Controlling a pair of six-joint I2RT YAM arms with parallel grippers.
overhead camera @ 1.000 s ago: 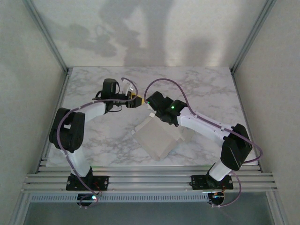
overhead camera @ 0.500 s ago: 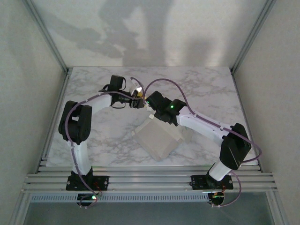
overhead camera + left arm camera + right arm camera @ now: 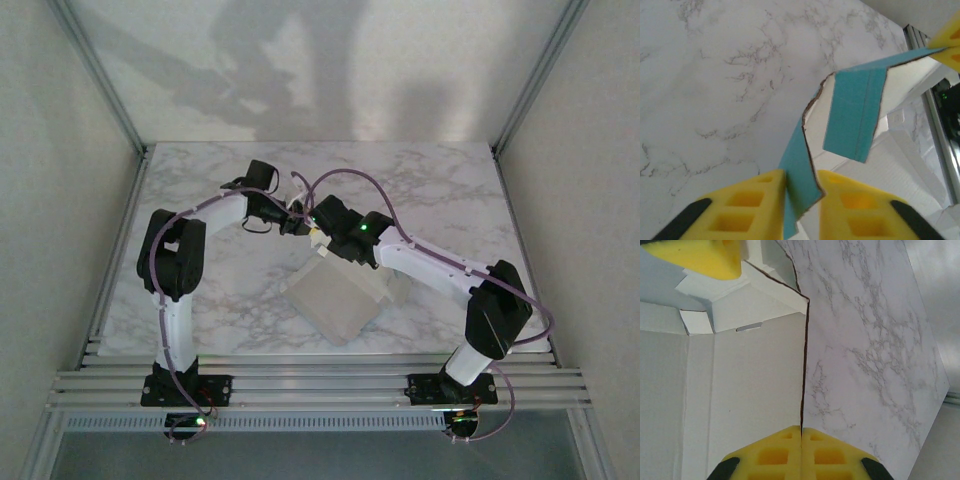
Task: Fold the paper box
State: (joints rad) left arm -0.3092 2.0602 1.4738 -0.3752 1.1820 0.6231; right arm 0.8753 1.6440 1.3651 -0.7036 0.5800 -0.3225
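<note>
As left pincer (image 3: pixel 801 179) nips paper box (image 3: pixel 855 115), near-closed

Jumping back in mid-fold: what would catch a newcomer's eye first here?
The paper box, half-formed and off-white, sits mid-table between both arms. In the left wrist view the left hand is closing around a turquoise flap raised above the marble table. The right hand is shut on the box's wall edge.

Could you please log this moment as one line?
paper box: partly folded on table | left tool: closing on turquoise flap | right tool: shut on off-white panel edge
</note>
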